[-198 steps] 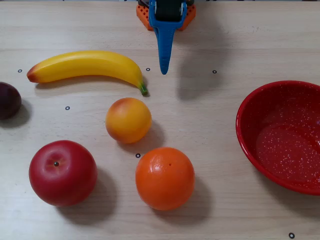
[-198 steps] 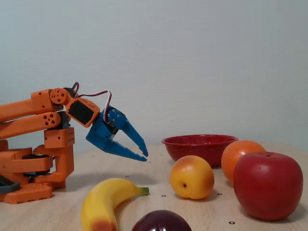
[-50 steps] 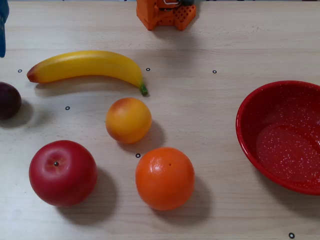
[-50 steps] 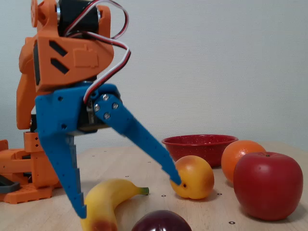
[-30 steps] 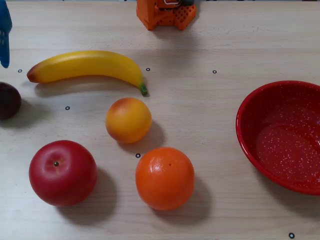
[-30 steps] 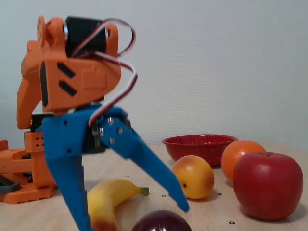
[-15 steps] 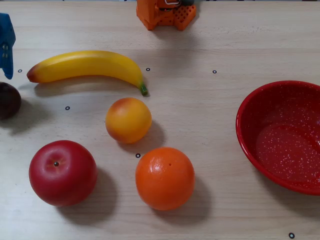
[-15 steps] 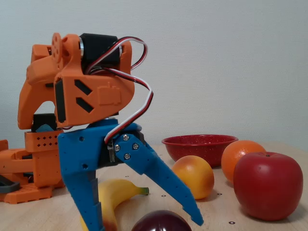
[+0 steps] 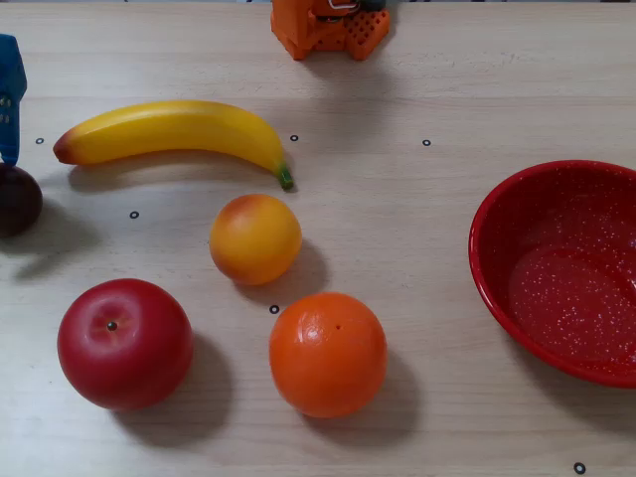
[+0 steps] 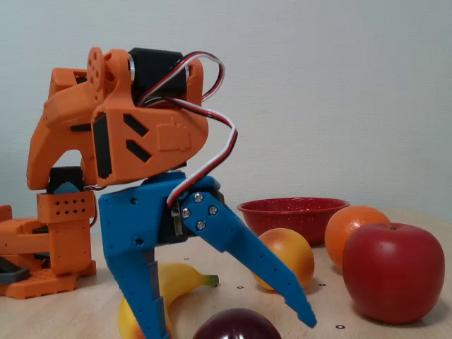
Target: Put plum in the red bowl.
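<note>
With jaws spread wide over the plum (image 10: 236, 325) at the table's (image 9: 417, 89) left edge, the gripper (image 10: 229, 330) is mid-approach (nothing gripped); next: lower, close, carry to the red bowl (image 9: 556, 273) at the right edge.

A pale wood-grain table (image 9: 437, 89), dotted with small black ring marks, is backed by a plain, evenly lit, pale grey-blue wall (image 10: 339, 92).

In the overhead view, bare table (image 9: 417, 229) lies open between the banana (image 9: 174, 130) and the red bowl (image 9: 561, 268). The peach (image 9: 254, 238), orange (image 9: 328, 353) and apple (image 9: 124, 343) crowd the lower left, near the plum (image 9: 18, 199) at the left edge.
</note>
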